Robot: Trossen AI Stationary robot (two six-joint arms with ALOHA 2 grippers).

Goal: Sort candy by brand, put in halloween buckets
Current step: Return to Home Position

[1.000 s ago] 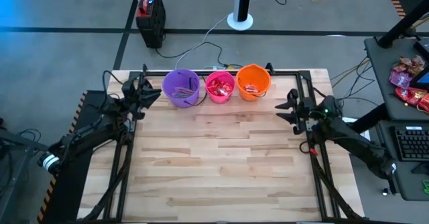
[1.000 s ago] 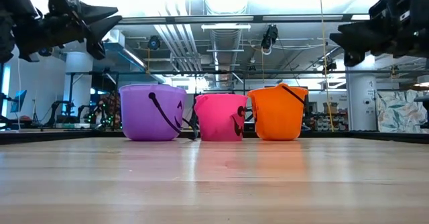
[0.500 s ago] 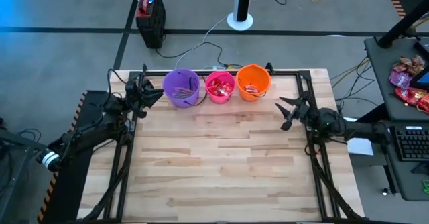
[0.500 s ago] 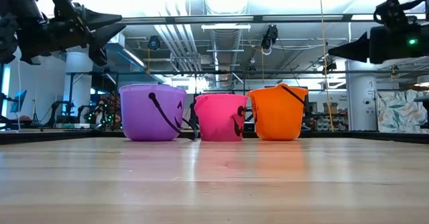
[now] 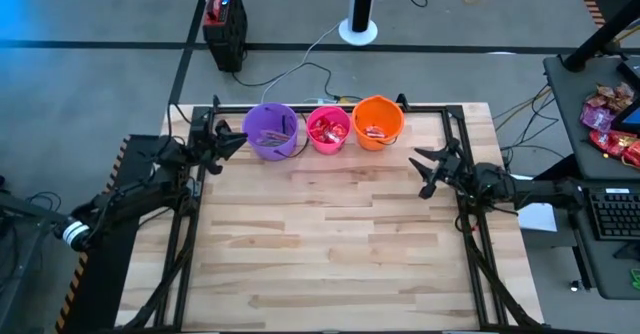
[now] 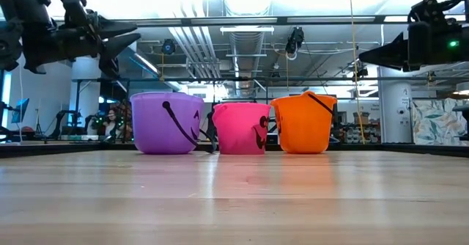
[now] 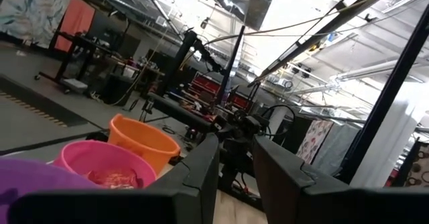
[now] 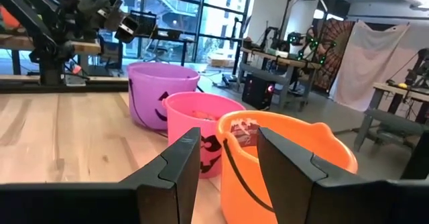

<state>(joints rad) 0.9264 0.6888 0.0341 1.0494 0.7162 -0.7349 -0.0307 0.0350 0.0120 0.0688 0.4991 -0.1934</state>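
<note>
Purple bucket point(image 5: 262, 150), pink bucket point(image 5: 330, 147), orange bucket point(image 5: 375, 142) w/ candy point(image 5: 328, 127) along table point(image 5: 330, 244) far edge. Left gripper point(image 5: 238, 139) spread beside purple; right gripper point(image 5: 420, 171) spread nr right edge.

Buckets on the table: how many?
3, in a row along the table's far edge, robot's left to right: purple bucket, pink bucket, orange bucket. None looks hidden. Left gripper and right gripper hover open, off to either side.

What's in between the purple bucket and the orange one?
The pink bucket sits between the purple bucket and the orange bucket. The low view shows it plainly; the high view shows red candy inside.
</note>
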